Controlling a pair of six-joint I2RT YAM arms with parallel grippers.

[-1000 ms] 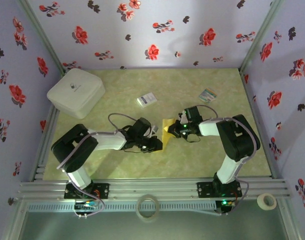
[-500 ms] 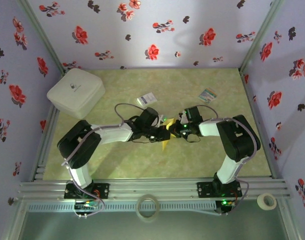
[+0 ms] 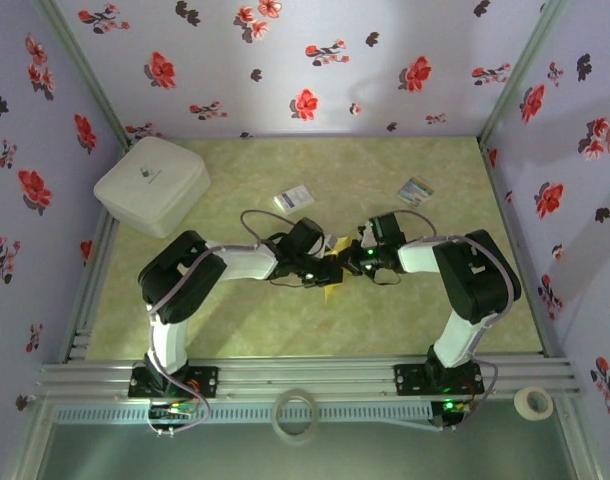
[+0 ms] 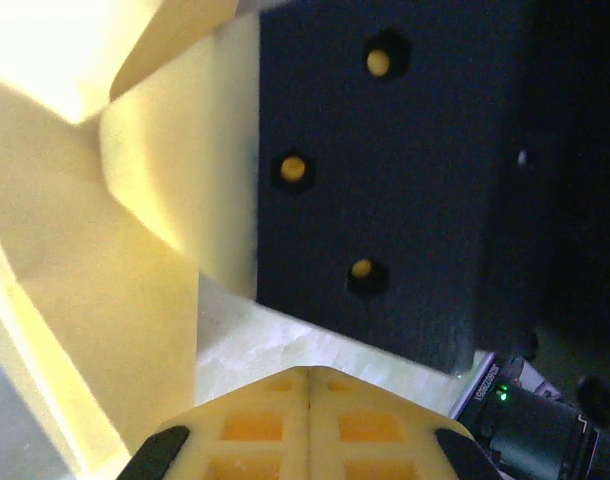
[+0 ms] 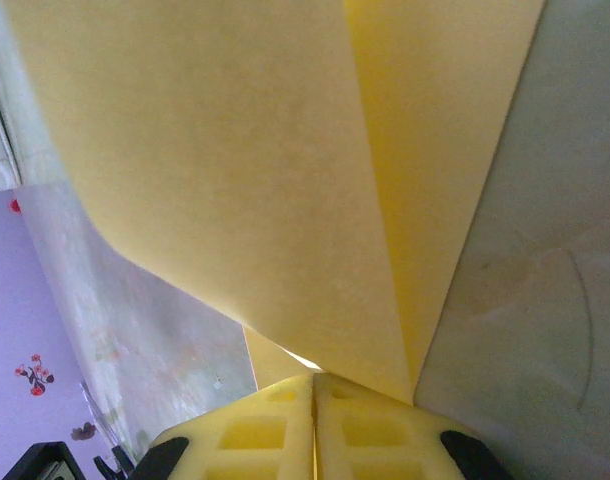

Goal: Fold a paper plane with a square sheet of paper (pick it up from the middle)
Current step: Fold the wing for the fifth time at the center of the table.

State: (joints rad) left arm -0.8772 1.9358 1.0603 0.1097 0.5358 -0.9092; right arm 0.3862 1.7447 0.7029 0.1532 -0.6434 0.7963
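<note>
Square sheet of paper (image 5: 235, 150) clamped in right fingers (image 5: 300, 400), left fingers (image 4: 297, 390) closed against it, arms stretched inward

Top view, dead centre: the yellow sheet (image 3: 329, 290) is almost all buried where the left gripper (image 3: 328, 272) and right gripper (image 3: 355, 262) meet, with just slivers poking out at twelve and six o'clock. On the left wrist camera, its fingers (image 4: 255, 435) are chopped by the bottom edge. The sheet runs off at nine and twelve o'clock, and a black block (image 4: 385, 180) hides everything toward three, so whether paper sits in that pinch, can't tell. On the right wrist camera, the sheet spills off at twelve and the fingers are cut at six. The small white card (image 3: 294, 198): print too tiny to read.
</note>
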